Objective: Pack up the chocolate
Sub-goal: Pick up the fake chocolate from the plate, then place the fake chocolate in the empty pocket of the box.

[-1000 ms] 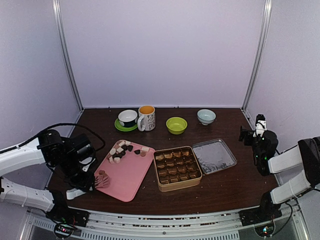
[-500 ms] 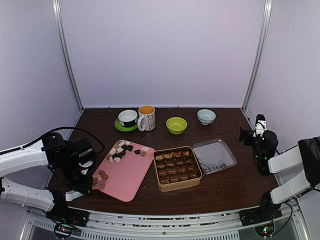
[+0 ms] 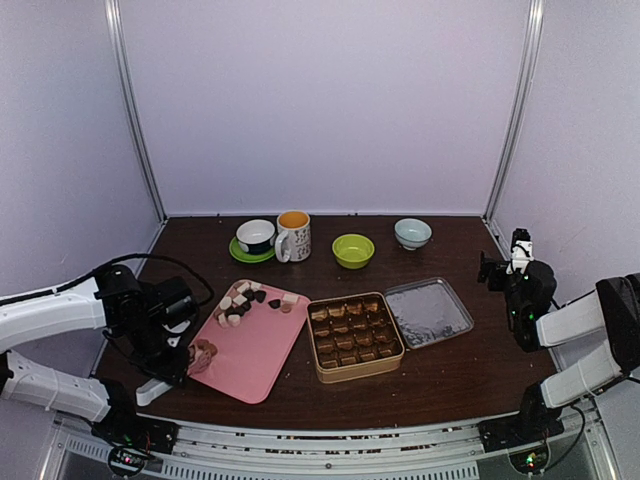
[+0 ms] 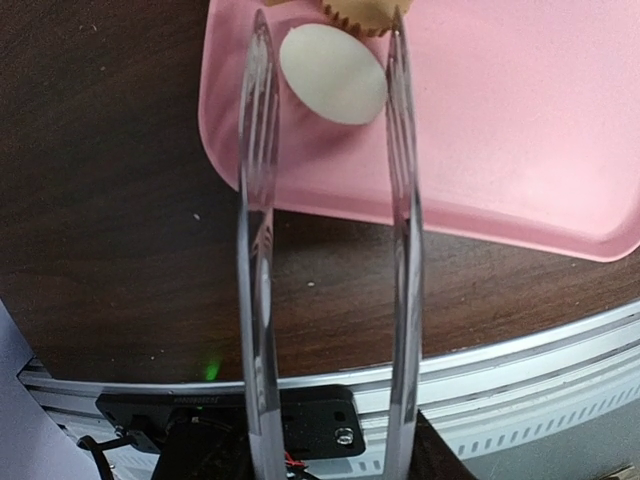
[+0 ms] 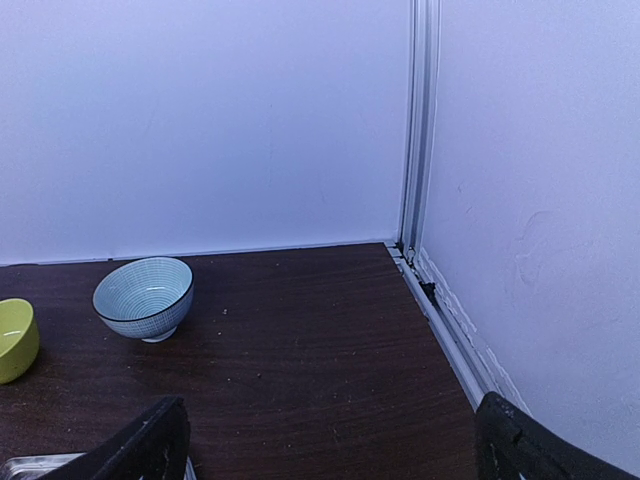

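Clear plastic, the two ridged fingers of the left gripper (image 4: 262, 250) run up the left wrist view. The fingers stand apart. Between their tips, at the top edge, sits a fluted tan piece (image 4: 360, 15) touching the right-hand finger; whether it is pinched I cannot tell. Just below it a smooth cream oval disc (image 4: 330, 72) lies on the glossy pink tray (image 4: 520, 120). In the top view the chocolate (image 3: 245, 297), chunky dark, tan and white bits, clusters at the tray's upper end, left of centre. A square gold tin (image 3: 355, 337) with gridded compartments lies just right of the tray. The right gripper (image 5: 330, 420) has its fingers spread wide around nothing.
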Controlling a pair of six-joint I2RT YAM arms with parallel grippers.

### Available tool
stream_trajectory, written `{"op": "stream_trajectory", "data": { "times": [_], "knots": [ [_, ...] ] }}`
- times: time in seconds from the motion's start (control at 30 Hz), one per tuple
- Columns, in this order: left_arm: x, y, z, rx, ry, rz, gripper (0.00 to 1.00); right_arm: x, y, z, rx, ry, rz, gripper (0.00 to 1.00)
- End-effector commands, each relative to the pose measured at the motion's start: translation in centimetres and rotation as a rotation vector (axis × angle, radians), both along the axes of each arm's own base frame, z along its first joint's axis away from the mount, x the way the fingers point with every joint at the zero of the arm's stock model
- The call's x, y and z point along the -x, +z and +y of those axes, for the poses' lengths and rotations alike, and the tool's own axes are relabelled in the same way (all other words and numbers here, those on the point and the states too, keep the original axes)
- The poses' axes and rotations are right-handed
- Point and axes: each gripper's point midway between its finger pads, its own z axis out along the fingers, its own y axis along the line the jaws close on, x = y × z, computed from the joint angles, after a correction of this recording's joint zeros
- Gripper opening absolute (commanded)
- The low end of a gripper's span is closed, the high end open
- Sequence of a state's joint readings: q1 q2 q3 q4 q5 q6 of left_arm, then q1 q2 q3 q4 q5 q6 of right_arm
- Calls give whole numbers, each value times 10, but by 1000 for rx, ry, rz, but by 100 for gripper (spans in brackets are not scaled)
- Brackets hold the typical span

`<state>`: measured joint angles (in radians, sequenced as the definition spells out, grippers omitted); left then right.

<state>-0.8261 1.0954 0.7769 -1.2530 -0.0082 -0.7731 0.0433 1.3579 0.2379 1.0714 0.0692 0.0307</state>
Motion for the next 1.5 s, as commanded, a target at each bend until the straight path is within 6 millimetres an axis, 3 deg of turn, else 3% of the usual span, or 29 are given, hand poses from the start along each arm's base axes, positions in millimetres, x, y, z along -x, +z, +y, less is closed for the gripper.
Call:
{"op": "stream_trajectory", "data": {
  "times": [0.0, 0.2, 0.53, 0.77, 1.2, 1.47],
  "knots": [
    [-12, 4, -4, 3, -13, -40, 41, -2, 9, -2, -3, -5, -31, 100],
    [-17, 18, -10, 26, -16, -62, 35, -2, 9, -2, -3, -4, -32, 100],
    [-22, 63, -20, 112, -16, -116, 32, -2, 9, -2, -3, -5, -32, 100],
    [-41, 94, -63, 367, -41, -244, 31, -2, 9, -2, -3, -5, -31, 100],
    [-88, 121, -133, 703, -112, -501, 29, -2, 9, -2, -4, -4, -31, 100],
    [-100, 112, -157, 750, -160, -541, 28, -2, 9, -2, -3, -5, -31, 100]
  ]
}}
